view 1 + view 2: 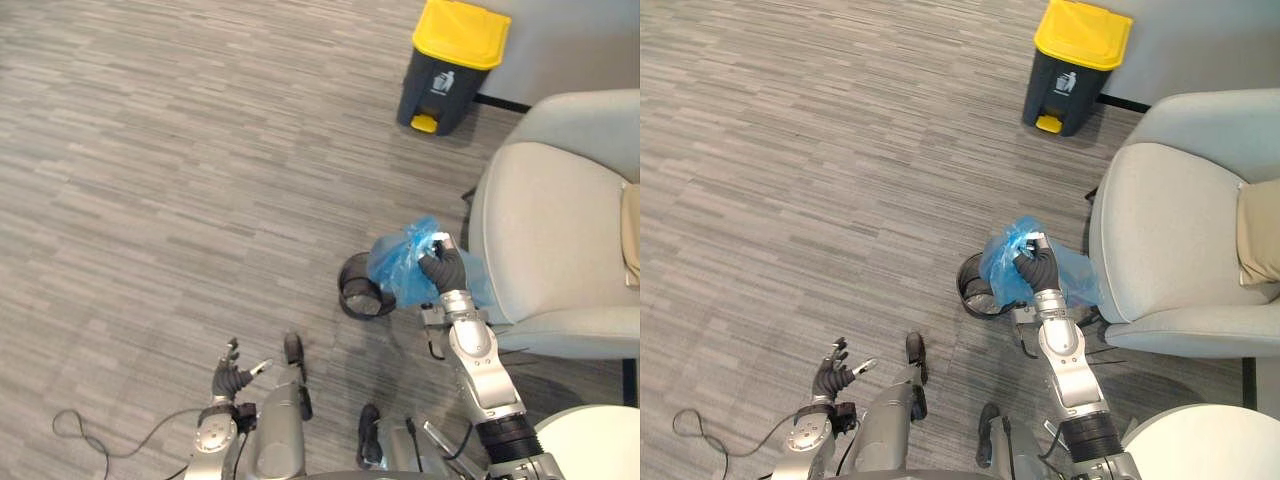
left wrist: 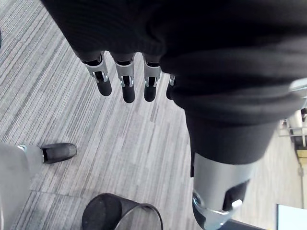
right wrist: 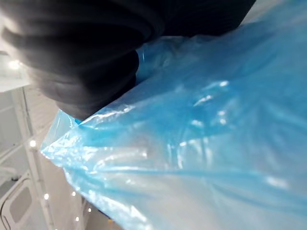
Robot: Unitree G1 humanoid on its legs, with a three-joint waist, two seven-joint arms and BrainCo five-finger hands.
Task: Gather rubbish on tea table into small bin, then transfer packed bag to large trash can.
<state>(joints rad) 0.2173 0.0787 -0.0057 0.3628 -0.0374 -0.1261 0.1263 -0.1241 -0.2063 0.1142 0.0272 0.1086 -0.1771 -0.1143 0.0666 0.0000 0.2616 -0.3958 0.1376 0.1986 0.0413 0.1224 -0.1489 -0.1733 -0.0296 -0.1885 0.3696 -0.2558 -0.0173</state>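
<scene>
A pale grey armchair stands on grey, streaked plank-pattern flooring. A tan cushion rests on its seat. Behind it, a light wall meets a dark skirting strip.

One blue bag, one small bin and one yellow-lidded can by one armchair; one tabletop.

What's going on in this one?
The robot's right hand is shut on the top of a blue bag, holding it next to the small bin on the floor beside an armchair. The left hand hangs open and idle, low on the left. The yellow-lidded trash can stands farther off with its lid closed, so the bag is not yet in it.
</scene>
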